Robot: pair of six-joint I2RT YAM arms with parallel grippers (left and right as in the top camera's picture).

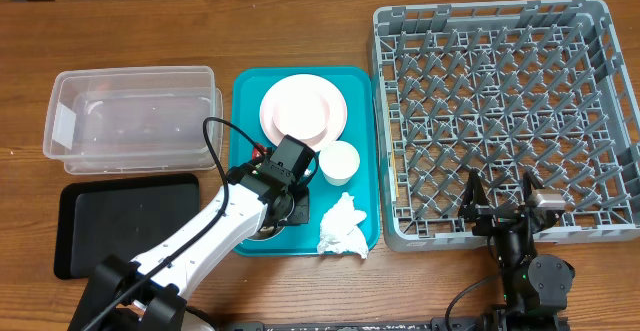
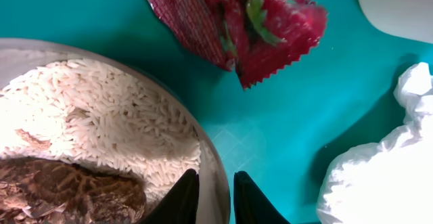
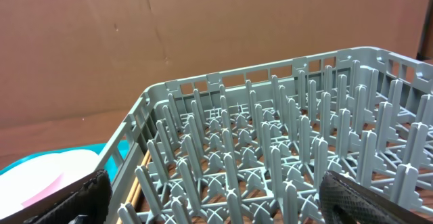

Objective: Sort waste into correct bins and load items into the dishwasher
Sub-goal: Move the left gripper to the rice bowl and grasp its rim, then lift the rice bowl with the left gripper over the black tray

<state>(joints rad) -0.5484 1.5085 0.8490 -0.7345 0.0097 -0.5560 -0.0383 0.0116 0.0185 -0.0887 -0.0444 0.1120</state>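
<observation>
My left gripper reaches onto the teal serving tray. In the left wrist view its jaws are closing on the rim of the whitish bowl, which holds white rice and a brown food scrap. The red wrapper lies just beyond the bowl. The crumpled napkin lies to its right and also shows in the left wrist view. The pink-white plate and white cup stand on the tray. My right gripper is open and empty at the dish rack's near edge.
The clear tub sits at the left, with the flat black tray in front of it. The right wrist view looks over the rack's pegs between its spread fingers, with the plate at lower left.
</observation>
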